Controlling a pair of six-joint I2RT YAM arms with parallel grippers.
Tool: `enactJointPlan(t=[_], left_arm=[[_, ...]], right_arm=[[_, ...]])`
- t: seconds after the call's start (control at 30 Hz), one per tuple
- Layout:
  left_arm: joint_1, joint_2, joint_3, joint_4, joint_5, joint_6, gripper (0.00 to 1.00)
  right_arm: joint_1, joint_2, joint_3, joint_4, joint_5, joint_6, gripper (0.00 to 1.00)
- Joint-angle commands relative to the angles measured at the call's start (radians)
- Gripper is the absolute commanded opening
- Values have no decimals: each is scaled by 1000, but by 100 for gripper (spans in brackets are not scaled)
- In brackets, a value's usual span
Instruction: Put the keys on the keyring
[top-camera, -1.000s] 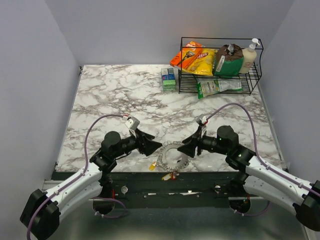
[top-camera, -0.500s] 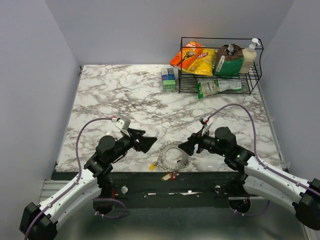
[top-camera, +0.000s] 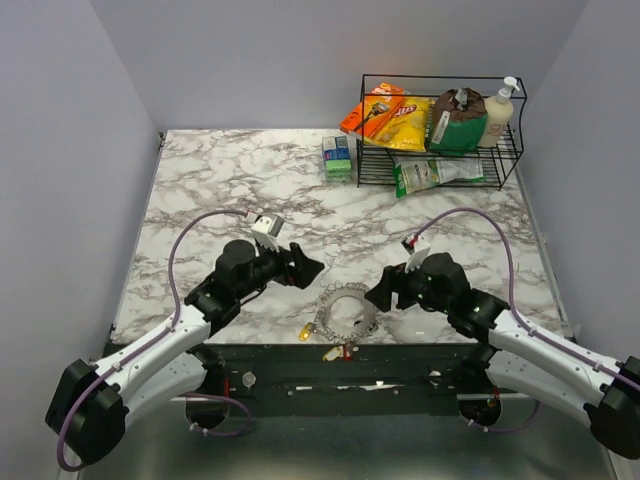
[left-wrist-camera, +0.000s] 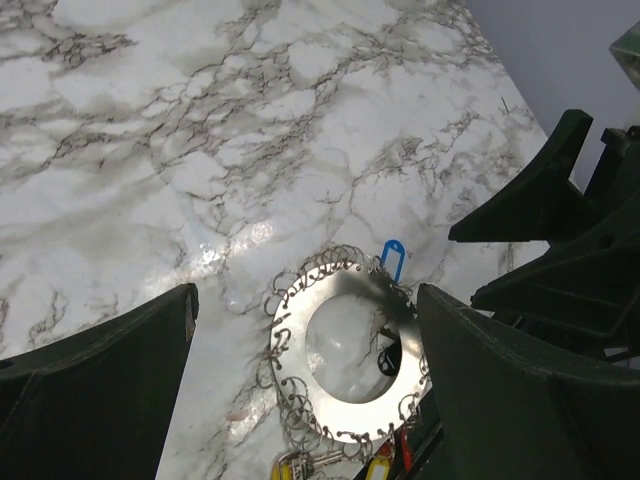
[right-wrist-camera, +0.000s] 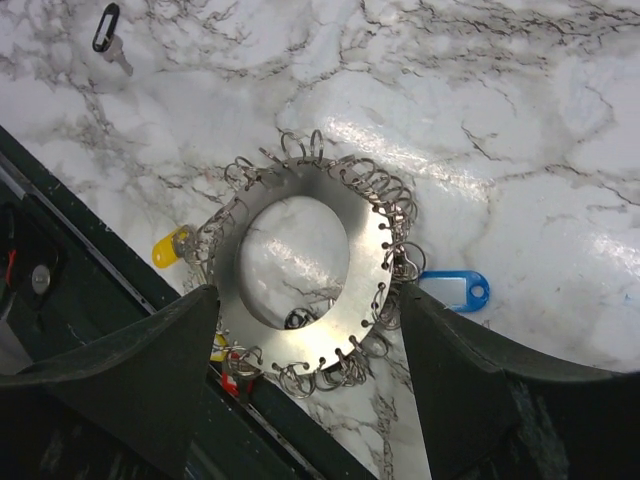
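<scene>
With the left hand (top-camera: 312, 270) and right hand (top-camera: 376, 295) both spread open and empty either side of the keyring (right-wrist-camera: 365, 260), which lies flat on the desk (top-camera: 250, 180), one should pin the keyring while the other fetches the black-headed key (right-wrist-camera: 110, 38) lying well apart from it.

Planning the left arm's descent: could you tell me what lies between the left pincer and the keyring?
Nothing but bare table between the left pincer and keyring, as the top view shows.

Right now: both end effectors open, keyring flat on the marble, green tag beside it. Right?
No. The tag beside the keyring is blue, not green; the right wrist view shows it. Rest holds.
</scene>
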Motion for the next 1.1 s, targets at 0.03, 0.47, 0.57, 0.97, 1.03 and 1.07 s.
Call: enactJointPlan(t=[0.03,0.47,0.57,0.97,1.03,1.07], left_arm=[[-2,108,127,-134,93,111,99],[1,346,236,-140,161,8,99],[0,370,266,-152,173,-4,99],[3,478,354,-261,159,21,98],[1,484,340,-223,198,22,98],[-3,483,331,-206,257,28,98]], right_arm=[[-3,-118,-3,-110,59,46,79],[-9,22,98,-159,-16,57,77],[-10,111,144,-160,-13,22,77],[-84,365,356,-244,-124,-47,73],[-84,359,354,-274,-137,-41,72],[-84,342,342,-298,-162,-36,70]])
